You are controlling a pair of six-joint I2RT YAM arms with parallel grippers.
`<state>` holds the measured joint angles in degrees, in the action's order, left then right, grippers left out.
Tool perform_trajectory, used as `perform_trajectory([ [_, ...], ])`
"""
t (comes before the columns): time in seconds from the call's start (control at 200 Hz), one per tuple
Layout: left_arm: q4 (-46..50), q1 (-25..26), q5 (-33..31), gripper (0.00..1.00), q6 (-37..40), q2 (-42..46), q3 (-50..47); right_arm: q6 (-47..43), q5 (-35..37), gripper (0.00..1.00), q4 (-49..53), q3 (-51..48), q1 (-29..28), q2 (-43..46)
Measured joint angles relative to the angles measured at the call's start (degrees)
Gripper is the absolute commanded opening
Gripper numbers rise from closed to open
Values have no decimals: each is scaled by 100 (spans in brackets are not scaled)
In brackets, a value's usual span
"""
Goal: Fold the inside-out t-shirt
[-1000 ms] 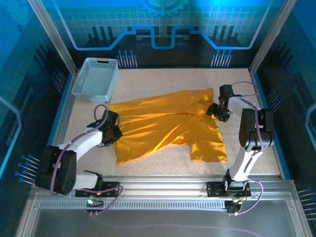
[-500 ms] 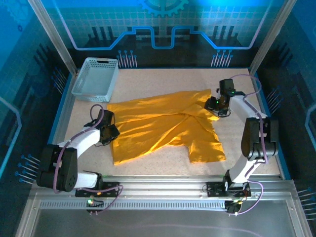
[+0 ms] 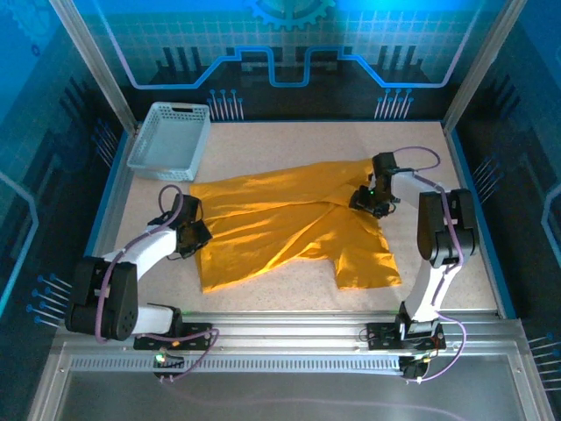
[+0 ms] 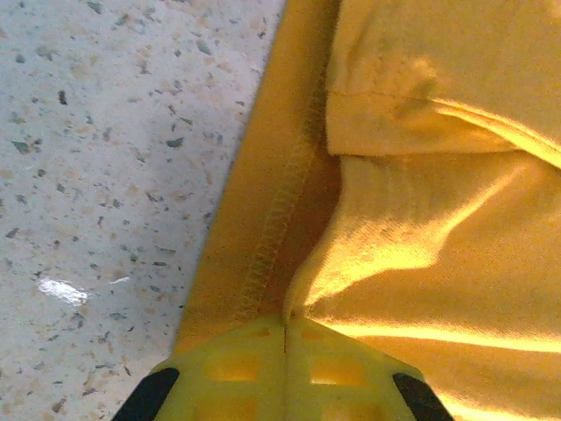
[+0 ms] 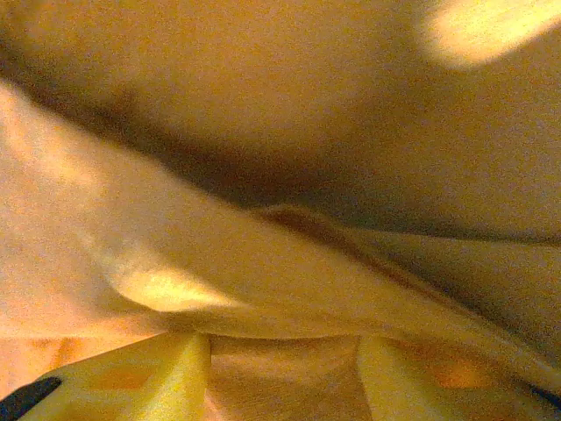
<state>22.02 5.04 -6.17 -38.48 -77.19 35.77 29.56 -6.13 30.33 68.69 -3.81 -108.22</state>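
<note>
The shirt [image 3: 289,224] lies spread, rumpled, at the middle of the table [image 3: 263,145]. The left gripper [image 3: 200,235], at the shirt's 9 o'clock edge, is closed on the hem. The right gripper [image 3: 362,200], at its 2 o'clock corner, has its jaws apart with cloth between them.

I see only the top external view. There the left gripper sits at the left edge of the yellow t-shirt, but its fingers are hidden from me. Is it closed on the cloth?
Observer: Yes. In the left wrist view the left gripper is shut, tips together, on the stitched hem of the t-shirt.
Operator: And the right gripper, on the shirt's right side?
Observer: In the right wrist view the right gripper has its fingers apart, with a fold of the cloth lying across the gap between them.
</note>
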Motion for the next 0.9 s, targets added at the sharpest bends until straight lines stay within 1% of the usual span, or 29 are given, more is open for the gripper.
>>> perform_trajectory([
  [0.24,-7,-234,24,0,0,175,-68,243,118,51,-33,415,505,-323],
  [0.485,-2,-468,173,0,-17,190,-181,326,118,51,11,780,675,-581],
  [0.555,-4,-509,210,6,-17,192,-197,348,116,51,7,776,695,-581],
  [0.575,-4,-518,219,10,-17,192,-197,352,116,51,4,767,704,-577],
  [0.655,-7,-535,262,31,-9,192,-210,367,116,52,-96,647,734,-492],
  [0.805,39,-568,352,41,44,249,-214,330,131,57,-28,485,800,-295],
  [0.9,321,-498,240,49,109,577,-151,216,264,62,125,376,782,-13],
])
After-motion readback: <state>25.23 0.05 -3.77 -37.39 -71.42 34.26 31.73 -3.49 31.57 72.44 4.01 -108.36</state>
